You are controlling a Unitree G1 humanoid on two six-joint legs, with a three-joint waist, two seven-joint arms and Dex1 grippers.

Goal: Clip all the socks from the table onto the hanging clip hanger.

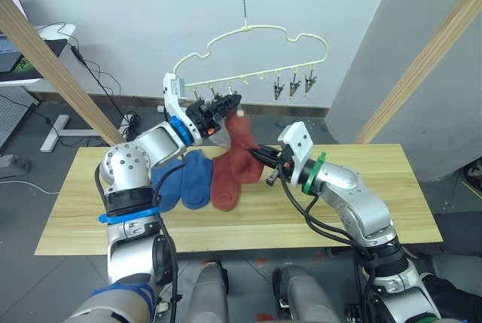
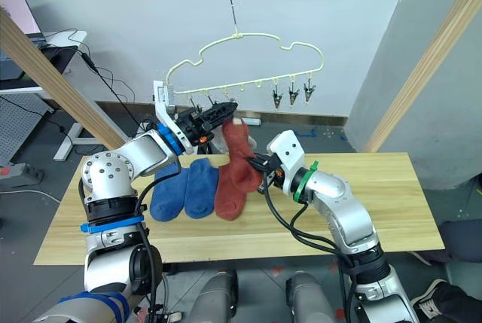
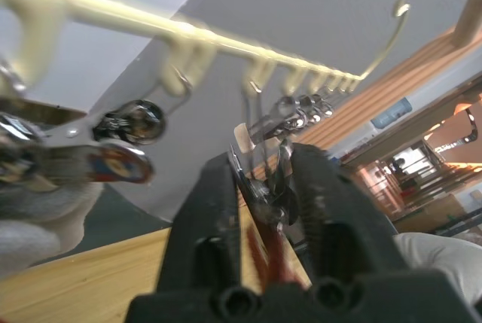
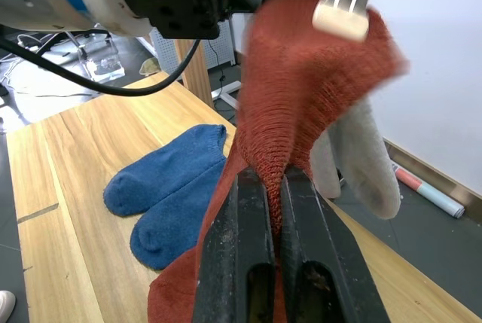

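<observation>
On the left, the left pincer (image 2: 226,107) is raised to the bar of the thin cream-yellow wire clip hanger (image 2: 248,58) with a cloud-shaped outline, and it is clenched on one small metal clip (image 3: 263,180), which is squeezed between its black fingers. Two light grey socks (image 4: 354,157) are seen hanging behind, so this pair is judged as already clipped. Below, two blue ankle socks (image 2: 184,187) are lying flat on the long light wooden worktop (image 2: 376,195), not yet handled. Next to them one rust-red sock (image 2: 230,191) is lying on the worktop, and a second rust-red sock (image 2: 239,146) is lifted up to the squeezed clip. Its lower part is gripped by the right pincer (image 2: 260,166), which is closed on the fabric. Three clips (image 2: 292,94) on the right are empty. About one third of the task is judged done; four socks are left.
</observation>
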